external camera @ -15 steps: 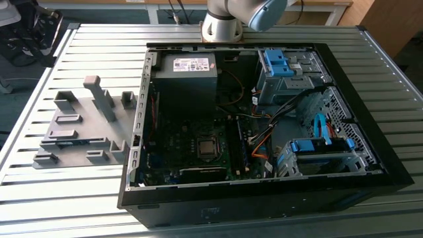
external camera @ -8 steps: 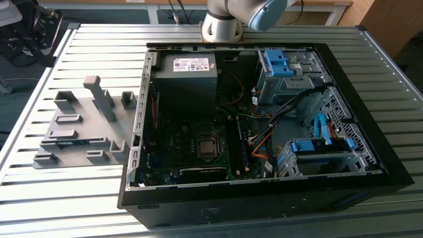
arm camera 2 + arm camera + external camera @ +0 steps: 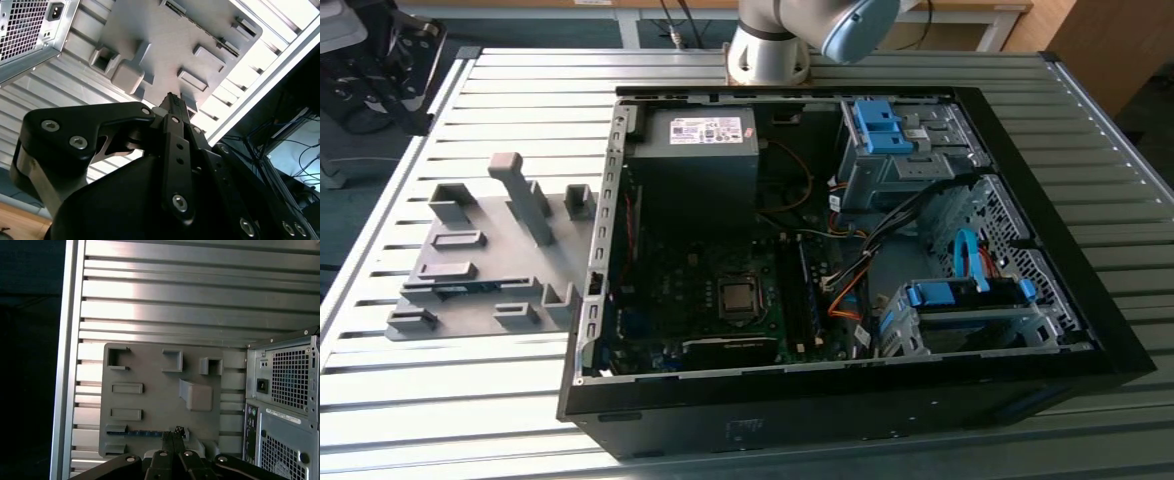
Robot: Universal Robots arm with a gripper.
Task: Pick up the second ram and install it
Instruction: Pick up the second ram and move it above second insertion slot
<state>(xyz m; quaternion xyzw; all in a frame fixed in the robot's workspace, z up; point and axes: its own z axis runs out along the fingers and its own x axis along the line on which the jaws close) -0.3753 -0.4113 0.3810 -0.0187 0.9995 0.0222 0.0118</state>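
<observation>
The second ram (image 3: 142, 432) is a thin blue-green stick lying on edge in a slot of the grey fixture plate (image 3: 155, 365), near one edge of the plate. In the exterior view the ram (image 3: 464, 288) shows as a dark blue strip on the plate (image 3: 494, 240), at the exterior view's left of the open computer case (image 3: 841, 390). My gripper (image 3: 173, 435) hangs well above the plate, its fingertips close to the stick's end in the first wrist view. The gripper (image 3: 172, 100) has its two fingers pressed together and holds nothing.
Several grey blocks and a tall post (image 3: 520, 195) rise from the fixture plate. The case holds a power supply (image 3: 700, 135), a motherboard with a processor socket (image 3: 739, 297), loose cables and blue drive brackets (image 3: 881, 125). The ribbed metal table (image 3: 630, 65) ends just past the plate.
</observation>
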